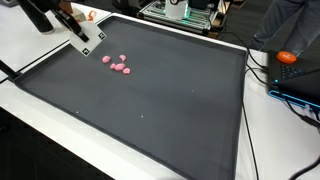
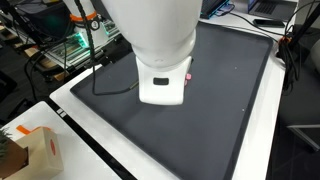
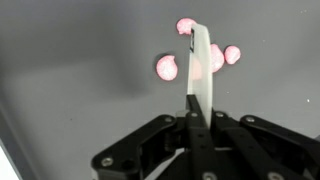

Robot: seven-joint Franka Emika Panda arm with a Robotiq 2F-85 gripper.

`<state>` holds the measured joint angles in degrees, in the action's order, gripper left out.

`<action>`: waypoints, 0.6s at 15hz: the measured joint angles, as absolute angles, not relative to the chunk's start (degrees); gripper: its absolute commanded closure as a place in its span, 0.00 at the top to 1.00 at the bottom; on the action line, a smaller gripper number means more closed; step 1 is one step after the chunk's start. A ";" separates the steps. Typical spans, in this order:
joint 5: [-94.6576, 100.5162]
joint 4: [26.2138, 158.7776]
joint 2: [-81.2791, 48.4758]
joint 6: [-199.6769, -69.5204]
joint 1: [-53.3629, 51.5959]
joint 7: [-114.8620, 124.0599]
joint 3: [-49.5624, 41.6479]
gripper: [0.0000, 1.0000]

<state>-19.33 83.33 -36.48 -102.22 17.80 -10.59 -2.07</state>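
My gripper [image 3: 197, 108] is shut on a white flat strip [image 3: 201, 62] that sticks out ahead of the fingers in the wrist view. Just beyond and beside the strip's tip, several small pink pieces [image 3: 168, 68] lie on a dark mat [image 3: 70, 80]. In an exterior view the gripper [image 1: 72, 28] hangs over the mat's far left corner, and the white strip [image 1: 88, 39] slants down toward the pink pieces [image 1: 118, 65]. In an exterior view the robot's white arm [image 2: 160, 50] hides most of this; only one pink piece [image 2: 188, 76] peeks out.
The dark mat [image 1: 170, 110] covers a white table [image 1: 30, 140]. An orange object [image 1: 287, 57] and cables lie off its right edge. Equipment racks [image 1: 185, 12] stand behind. A cardboard box [image 2: 35, 150] sits on the table near the mat's corner.
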 measured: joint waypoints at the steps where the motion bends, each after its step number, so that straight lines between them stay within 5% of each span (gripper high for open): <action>1: -19.33 83.30 -36.54 -102.22 17.79 -10.10 -2.09 0.01; 9: -18.97 83.29 -36.57 -103.47 16.96 -7.14 -2.46 0.01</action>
<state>-18.97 83.29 -36.57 -103.47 16.96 -7.14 -2.46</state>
